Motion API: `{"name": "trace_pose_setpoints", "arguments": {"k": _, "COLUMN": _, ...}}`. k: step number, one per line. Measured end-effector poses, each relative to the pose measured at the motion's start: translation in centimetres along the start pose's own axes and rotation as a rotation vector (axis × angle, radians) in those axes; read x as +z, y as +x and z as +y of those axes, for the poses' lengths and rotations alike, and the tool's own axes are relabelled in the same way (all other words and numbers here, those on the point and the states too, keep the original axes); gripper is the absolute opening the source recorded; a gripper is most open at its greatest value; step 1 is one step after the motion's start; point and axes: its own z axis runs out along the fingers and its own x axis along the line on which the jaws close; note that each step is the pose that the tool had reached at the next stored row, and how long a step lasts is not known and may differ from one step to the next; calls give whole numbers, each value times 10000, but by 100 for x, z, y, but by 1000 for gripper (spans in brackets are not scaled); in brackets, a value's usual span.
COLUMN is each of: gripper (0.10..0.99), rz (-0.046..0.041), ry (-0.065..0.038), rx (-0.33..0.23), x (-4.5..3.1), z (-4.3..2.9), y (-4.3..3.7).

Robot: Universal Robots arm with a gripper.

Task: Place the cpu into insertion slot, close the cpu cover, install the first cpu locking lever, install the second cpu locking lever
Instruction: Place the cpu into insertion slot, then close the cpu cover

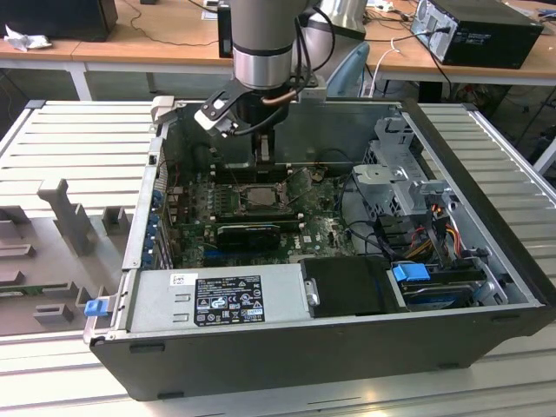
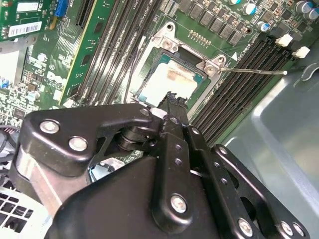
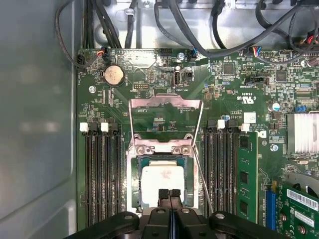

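**Chip seated in the socket, cover open**

The end effector has its two fingers pressed together with nothing between them. In both wrist views the tips hang over one edge of the chip. Whether they touch its top face or sit just above it is hard to judge from these angles.

The chip lies flat inside the socket, silver-grey face up, square to the metal rim. The cover is swung open off the socket. Its thin frame stands beyond the hinge side, and green circuit board shows through its square window. A thin lever runs along one side of the socket, unlatched. In the second wrist view a rod of the same kind juts away from a corner of the socket.

Long black memory slots flank the socket on both sides.

In the exterior view the arm reaches down into the open computer case. There the end effector sits just above the socket, toward the far wall of the case, and the chip shows as a pale square.
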Motion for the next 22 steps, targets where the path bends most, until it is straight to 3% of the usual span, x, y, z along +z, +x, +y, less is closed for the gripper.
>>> {"name": "trace_pose_setpoints", "arguments": {"k": 3, "gripper": 106, "rz": 2, "ry": 0, "rx": 1, "x": -27, "z": 2, "y": 0}}
{"name": "trace_pose_setpoints", "arguments": {"k": 9, "gripper": 106, "rz": 5, "ry": 63, "rx": 1, "x": -24, "z": 123, "y": -24}}
{"name": "trace_pose_setpoints", "arguments": {"k": 12, "gripper": 106, "rz": 3, "ry": 84, "rx": 2, "x": -39, "z": 124, "y": -25}}
{"name": "trace_pose_setpoints", "arguments": {"k": 16, "gripper": 106, "rz": 3, "ry": 150, "rx": 0, "x": -179, "z": 130, "y": -27}}
{"name": "trace_pose_setpoints", "arguments": {"k": 19, "gripper": 106, "rz": 6, "ry": 168, "rx": -2, "x": -205, "z": 142, "y": -27}}
{"name": "trace_pose_setpoints", "arguments": {"k": 20, "gripper": 106, "rz": 6, "ry": 172, "rx": -8, "x": -204, "z": 180, "y": -27}}
{"name": "trace_pose_setpoints", "arguments": {"k": 22, "gripper": 106, "rz": 3, "ry": 216, "rx": -30, "x": -187, "z": 426, "y": -24}}
